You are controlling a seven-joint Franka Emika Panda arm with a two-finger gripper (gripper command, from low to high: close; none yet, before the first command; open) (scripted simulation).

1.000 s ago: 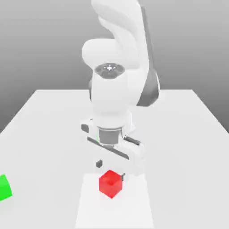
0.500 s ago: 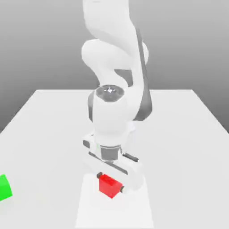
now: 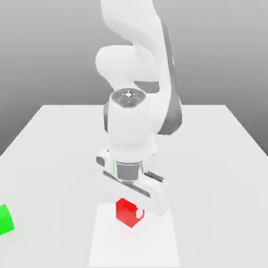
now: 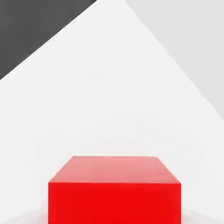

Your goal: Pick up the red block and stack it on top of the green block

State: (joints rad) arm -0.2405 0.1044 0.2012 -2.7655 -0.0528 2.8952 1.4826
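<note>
The exterior view faces me head-on from above the white table's (image 3: pixel 220 157) near edge, far enough back to take in my arm. My hand view looks down at the tabletop, very close above the red block (image 3: pixel 127 212), which both views share

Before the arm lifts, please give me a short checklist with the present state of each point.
1. Gripper closed on the small bright red cube: ok, the fingers sit tight on its sides.
2. Red cube level in the grip: ok, its top face looks flat in the hand view.
3. Small bright green cube located: ok, at the exterior view's left edge, partly cut off.
4. Green cube's top free: cannot tell.
5. White table between the cubes free of obstacles: ok.
</note>
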